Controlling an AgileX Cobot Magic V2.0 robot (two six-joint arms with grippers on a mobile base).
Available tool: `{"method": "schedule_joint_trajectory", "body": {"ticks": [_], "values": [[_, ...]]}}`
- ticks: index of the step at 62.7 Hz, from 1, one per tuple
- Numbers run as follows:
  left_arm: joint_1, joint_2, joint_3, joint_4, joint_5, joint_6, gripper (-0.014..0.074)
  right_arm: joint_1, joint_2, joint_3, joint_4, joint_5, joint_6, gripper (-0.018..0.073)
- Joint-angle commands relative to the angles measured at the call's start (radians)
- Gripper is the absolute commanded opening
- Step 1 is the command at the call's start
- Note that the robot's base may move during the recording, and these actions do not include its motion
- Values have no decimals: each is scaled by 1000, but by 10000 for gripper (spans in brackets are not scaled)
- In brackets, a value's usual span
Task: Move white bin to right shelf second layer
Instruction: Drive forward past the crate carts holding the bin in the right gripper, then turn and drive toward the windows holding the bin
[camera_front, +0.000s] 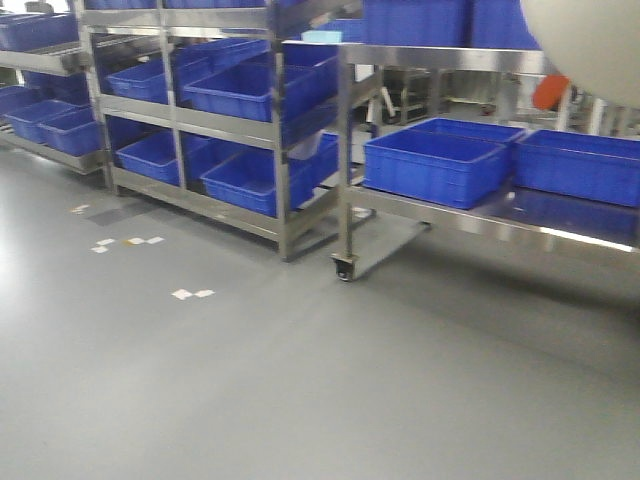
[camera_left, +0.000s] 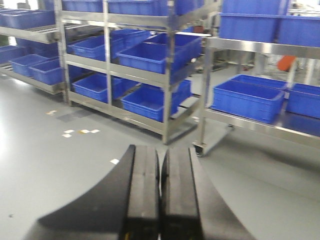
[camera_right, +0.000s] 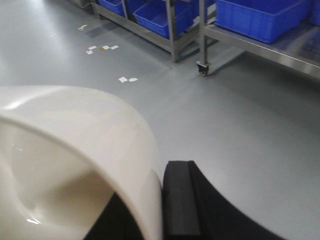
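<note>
The white bin (camera_right: 75, 130) fills the lower left of the right wrist view, and its cream wall is pinched in my right gripper (camera_right: 154, 186). One black pad (camera_right: 177, 195) presses the outside of the wall; the other finger is mostly hidden under the bin. In the front view the bin's rounded side (camera_front: 590, 45) hangs at the top right. My left gripper (camera_left: 161, 150) is shut with nothing in it and hovers over the floor. The right shelf (camera_front: 450, 212) is ahead on castors, with blue crates (camera_front: 435, 165) on its steel level. I cannot tell which level is the second layer.
A taller steel rack (camera_front: 200, 125) full of blue crates stands left of the right shelf, with another rack (camera_front: 40, 60) at the far left. A castor (camera_front: 344, 268) sits at the right shelf's near leg. White tape marks (camera_front: 192, 294) dot the grey floor.
</note>
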Motion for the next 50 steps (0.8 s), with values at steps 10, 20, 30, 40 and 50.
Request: {"method": "schedule_joint_trajectory", "body": {"ticks": [10, 20, 30, 40, 50], "values": [[-6, -3, 37, -9, -86, -10, 85, -5, -1, -30, 8, -95, -3, 55], [-6, -3, 37, -9, -86, -10, 85, -5, -1, -30, 8, -95, -3, 55], [-6, -3, 37, -9, -86, -10, 85, -5, -1, -30, 8, -95, -3, 55], [-6, -3, 37, -9, -86, -10, 85, -5, -1, -30, 8, -95, -3, 55], [-6, -3, 37, -9, -86, -10, 85, -5, -1, -30, 8, -95, -3, 55]]}}
